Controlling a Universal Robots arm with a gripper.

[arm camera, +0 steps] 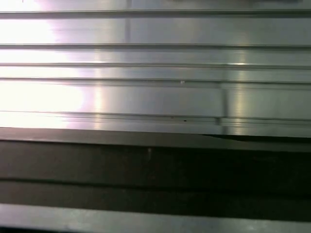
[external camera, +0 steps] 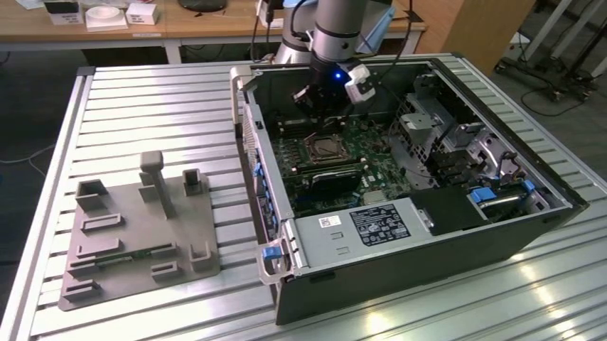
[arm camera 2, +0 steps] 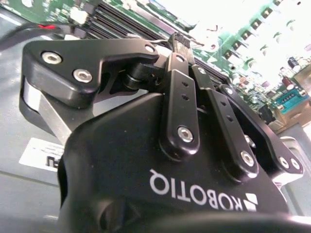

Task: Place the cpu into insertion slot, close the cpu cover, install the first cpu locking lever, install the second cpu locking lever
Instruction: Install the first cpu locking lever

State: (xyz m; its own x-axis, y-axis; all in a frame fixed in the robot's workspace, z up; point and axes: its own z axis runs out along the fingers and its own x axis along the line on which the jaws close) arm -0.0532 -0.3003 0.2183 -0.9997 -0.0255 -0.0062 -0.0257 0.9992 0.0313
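One pincer (external camera: 318, 106) pressed together, empty, poised above the insertion slot (external camera: 325, 148)

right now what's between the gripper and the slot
In the exterior view the gripper hangs inside the case just beyond the slot. Between them lies a short strip of green board with small parts, nothing loose.

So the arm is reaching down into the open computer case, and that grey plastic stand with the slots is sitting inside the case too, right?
Not quite. The arm's gripper does reach into the open computer case, above the insertion slot. But the grey plastic stand is outside the case, on the metal table, toward the exterior view's left. The exterior view shows this.
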